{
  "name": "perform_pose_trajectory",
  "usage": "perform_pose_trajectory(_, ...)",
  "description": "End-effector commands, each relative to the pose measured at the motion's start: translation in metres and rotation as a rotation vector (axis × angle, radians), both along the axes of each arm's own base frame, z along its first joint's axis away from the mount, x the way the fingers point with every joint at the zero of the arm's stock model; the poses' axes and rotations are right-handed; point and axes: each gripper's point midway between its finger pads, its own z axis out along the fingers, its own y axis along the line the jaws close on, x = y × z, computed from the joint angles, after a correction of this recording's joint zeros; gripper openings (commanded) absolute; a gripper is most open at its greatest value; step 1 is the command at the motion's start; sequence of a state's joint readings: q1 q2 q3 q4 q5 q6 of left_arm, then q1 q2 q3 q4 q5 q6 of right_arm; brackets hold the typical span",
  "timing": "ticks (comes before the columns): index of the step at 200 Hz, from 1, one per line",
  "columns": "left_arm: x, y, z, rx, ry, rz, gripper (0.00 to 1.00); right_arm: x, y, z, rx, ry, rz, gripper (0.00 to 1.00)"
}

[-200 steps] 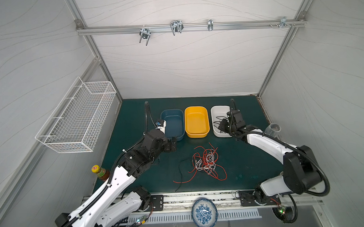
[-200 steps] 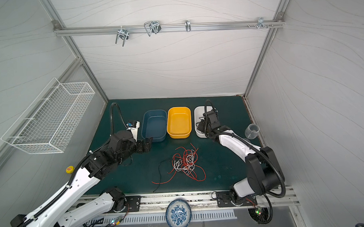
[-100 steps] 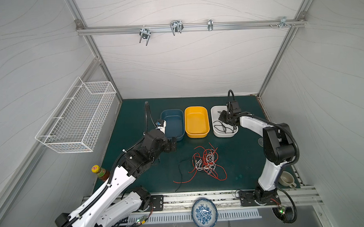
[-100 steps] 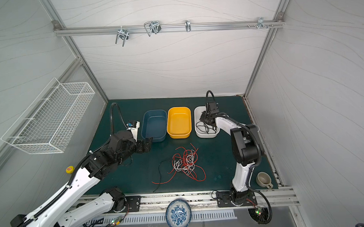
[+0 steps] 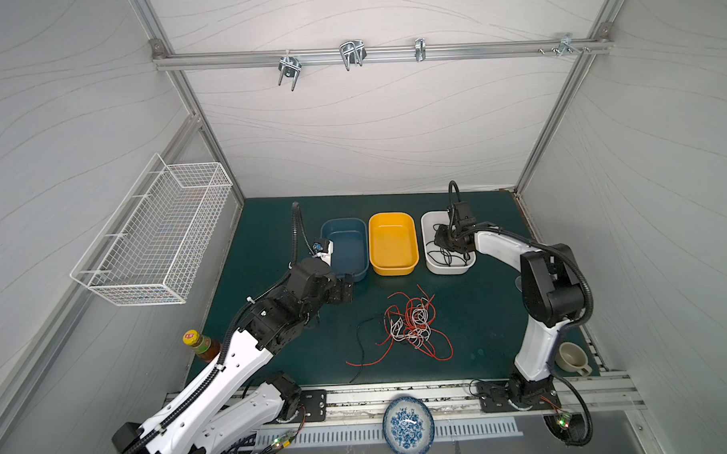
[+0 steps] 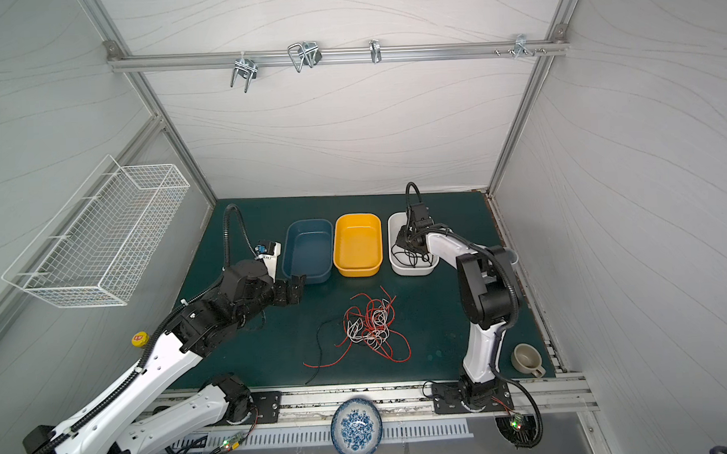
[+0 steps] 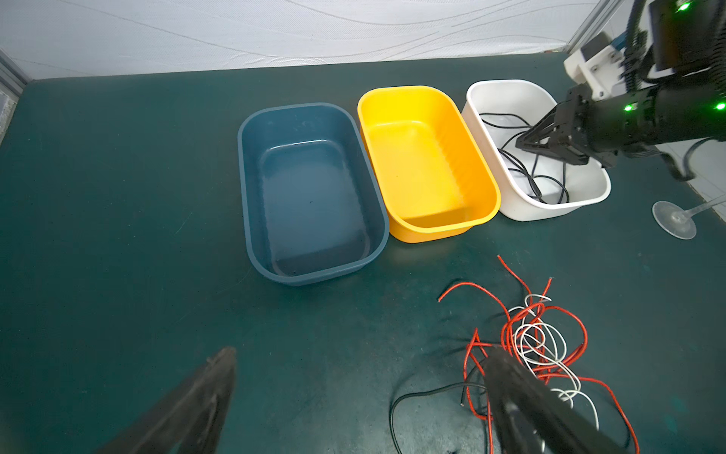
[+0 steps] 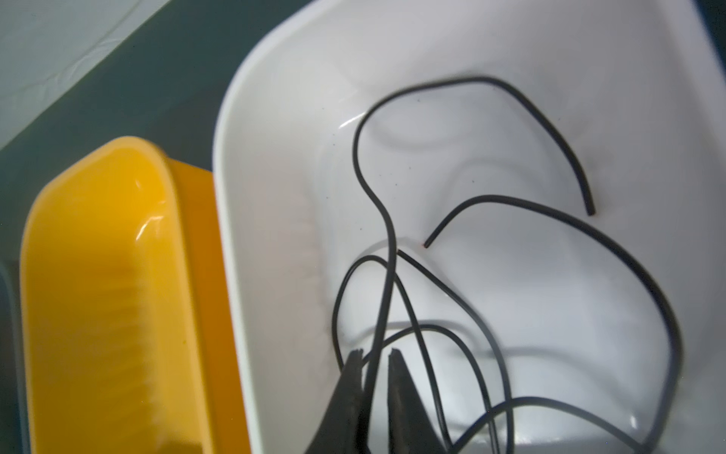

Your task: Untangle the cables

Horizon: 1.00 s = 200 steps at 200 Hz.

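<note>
We find the cables split: a red-and-white tangle mid-tabletop toward the front edge, black cables in the white bin by the rear right corner. Our right end effector stands slightly apart around one black strand; the left end effector gapes empty. They look light and limp (a bit springy), best pinched at a free end.

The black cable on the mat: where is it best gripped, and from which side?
Probably the black cable on its bare bend left of the red and white tangle, from straight above: it lies flat and alone there.
</note>
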<state>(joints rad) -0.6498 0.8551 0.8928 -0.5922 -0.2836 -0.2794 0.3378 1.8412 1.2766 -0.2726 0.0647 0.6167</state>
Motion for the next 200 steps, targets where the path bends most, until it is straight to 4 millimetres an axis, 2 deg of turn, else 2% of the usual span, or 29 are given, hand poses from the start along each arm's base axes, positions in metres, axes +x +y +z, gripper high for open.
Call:
perform_pose_trajectory(1, 0.004, -0.002, 0.008, -0.008, -0.03, -0.004, 0.99, -0.004, -0.001, 0.039, -0.052, -0.052, 0.028, 0.3)
perform_pose_trajectory(29, 0.004, -0.002, 0.007, -0.004, -0.028, -0.004, 0.99, -0.011, -0.003, 0.054, -0.058, -0.049, 0.038, 0.45)
perform_pose_trajectory(53, 0.005, -0.003, 0.006, -0.003, -0.024, -0.007, 0.99, -0.021, 0.001, 0.07, -0.034, -0.076, 0.061, 0.52)
perform_pose_trajectory(79, 0.005, -0.004, 0.003, 0.001, -0.013, -0.012, 0.99, -0.037, 0.004, 0.085, -0.039, -0.089, 0.088, 0.54)
perform_pose_trajectory(95, 0.005, -0.005, 0.002, 0.001, -0.011, -0.013, 0.99, -0.055, 0.015, 0.092, -0.029, -0.108, 0.142, 0.55)
perform_pose_trajectory(119, 0.005, -0.006, 0.002, 0.0, -0.006, -0.019, 0.99, -0.098, 0.045, 0.095, 0.029, -0.086, 0.27, 0.56)
perform_pose_trajectory(147, 0.005, -0.007, 0.002, -0.004, -0.004, -0.023, 0.99, -0.161, 0.07, 0.08, 0.079, -0.061, 0.394, 0.57)
perform_pose_trajectory(168, 0.005, -0.008, 0.001, -0.006, 0.001, -0.025, 0.99, -0.204, 0.08, 0.057, 0.057, -0.023, 0.469, 0.58)
perform_pose_trajectory(185, 0.004, -0.009, 0.0, -0.007, 0.004, -0.029, 0.99, -0.228, 0.079, 0.035, 0.025, 0.008, 0.49, 0.59)
perform_pose_trajectory(200, 0.004, -0.01, 0.0, -0.008, 0.008, -0.033, 0.99, -0.238, 0.073, 0.019, -0.022, 0.025, 0.485, 0.6)
